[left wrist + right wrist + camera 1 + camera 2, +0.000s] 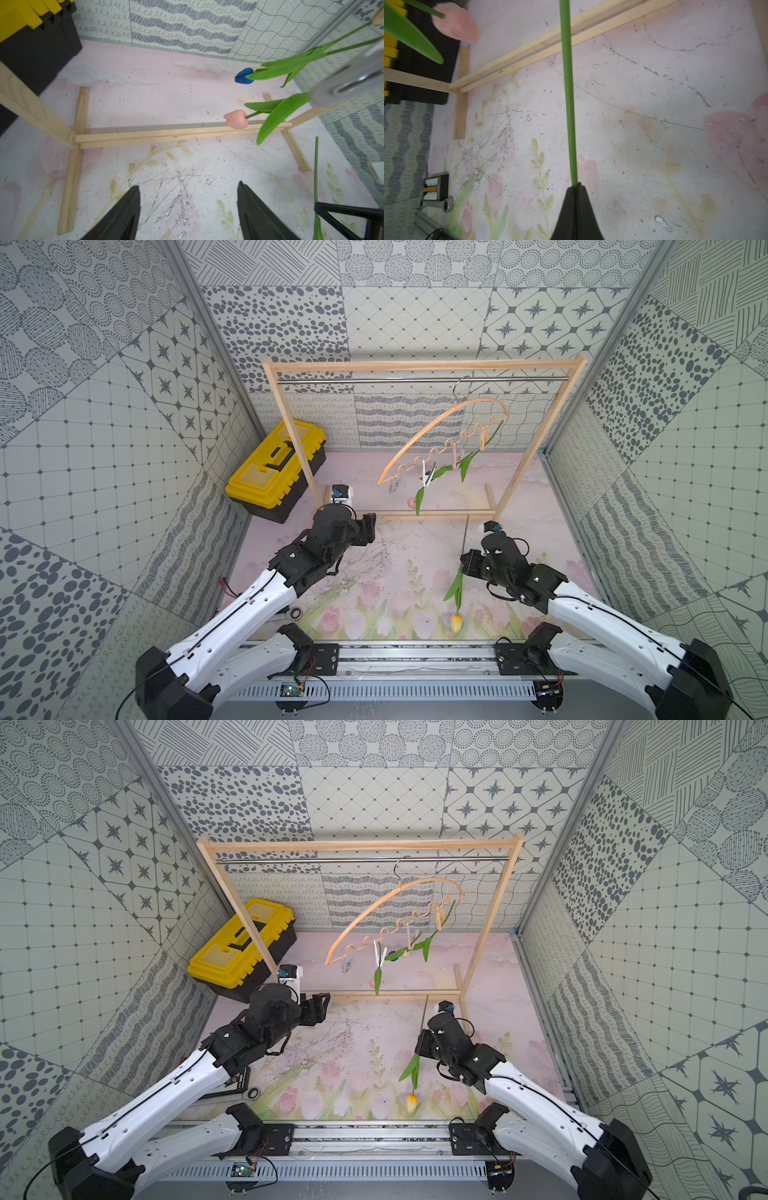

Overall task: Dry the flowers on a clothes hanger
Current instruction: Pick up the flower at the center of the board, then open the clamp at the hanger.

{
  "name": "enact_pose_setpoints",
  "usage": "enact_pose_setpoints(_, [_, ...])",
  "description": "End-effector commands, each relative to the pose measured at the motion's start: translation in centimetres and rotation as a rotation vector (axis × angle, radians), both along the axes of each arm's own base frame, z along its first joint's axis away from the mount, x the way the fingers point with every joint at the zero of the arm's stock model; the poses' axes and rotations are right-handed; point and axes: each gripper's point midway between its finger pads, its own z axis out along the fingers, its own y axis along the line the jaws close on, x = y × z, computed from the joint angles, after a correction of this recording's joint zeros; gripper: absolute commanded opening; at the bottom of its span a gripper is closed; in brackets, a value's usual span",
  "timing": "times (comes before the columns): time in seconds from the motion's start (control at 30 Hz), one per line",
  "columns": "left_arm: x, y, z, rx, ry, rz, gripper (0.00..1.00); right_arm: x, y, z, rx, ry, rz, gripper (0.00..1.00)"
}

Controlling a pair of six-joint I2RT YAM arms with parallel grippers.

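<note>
The right gripper (576, 185) was pinched shut on the thin stem of the yellow tulip (456, 621), its head nearest the robot; light, whippy and slippery, it was probably best held mid-stem, leaving the tip free; the left gripper (188, 187) gaped empty; beyond, the clothes hanger (456, 406) carried the pink tulip (236, 119) and blue tulip (244, 75); no writing was legible.

The blue tulip (244, 75), pink tulip (236, 120) and yellow-orange tulip (456, 622) had green stems; the toolbox (272, 475) was yellow and black.
</note>
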Motion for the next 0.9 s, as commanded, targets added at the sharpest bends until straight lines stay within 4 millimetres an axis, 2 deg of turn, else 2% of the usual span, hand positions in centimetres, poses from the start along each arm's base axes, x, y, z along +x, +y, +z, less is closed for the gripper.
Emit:
enact_pose_setpoints(0.0, [-1.6, -4.4, 4.9, -0.051, -0.136, -0.416, 0.81, 0.5, 1.0, 4.1, 0.092, -0.164, 0.060, 0.00])
enact_pose_setpoints(0.1, [-3.0, -5.8, 6.7, -0.080, -0.208, -0.595, 0.84, 0.3, 1.7, 5.9, 0.140, -0.209, 0.107, 0.00])
enact_pose_setpoints(0.17, [-3.0, -6.1, 8.1, -0.118, -0.259, -0.655, 0.91, 0.1, 2.5, 6.8, 0.176, -0.230, 0.144, 0.00])
enact_pose_setpoints(0.3, [-3.3, -7.2, 11.0, -0.254, -0.317, -0.854, 0.92, -0.4, 3.7, 8.0, 0.230, -0.254, 0.210, 0.00])
enact_pose_setpoints(0.4, [-3.2, -8.4, 12.4, -0.338, -0.295, -1.002, 0.97, -0.9, 4.2, 8.4, 0.250, -0.256, 0.250, 0.00])
enact_pose_setpoints(0.43, [-3.2, -8.7, 12.6, -0.357, -0.276, -1.043, 0.99, -1.1, 4.3, 8.3, 0.250, -0.251, 0.261, 0.00])
enact_pose_setpoints(0.47, [-3.1, -9.1, 12.7, -0.376, -0.258, -1.083, 0.99, -1.1, 4.4, 9.9, 0.267, -0.279, 0.267, 0.00])
enact_pose_setpoints(0.53, [-2.9, -9.5, 12.5, -0.395, -0.239, -1.128, 0.99, -1.3, 4.2, 10.6, 0.279, -0.297, 0.266, 0.00])
enact_pose_setpoints(0.87, [-2.8, -11.5, 10.9, -0.450, -0.211, -1.220, 0.97, -2.1, 4.5, 13.1, 0.350, -0.339, 0.294, 0.00])
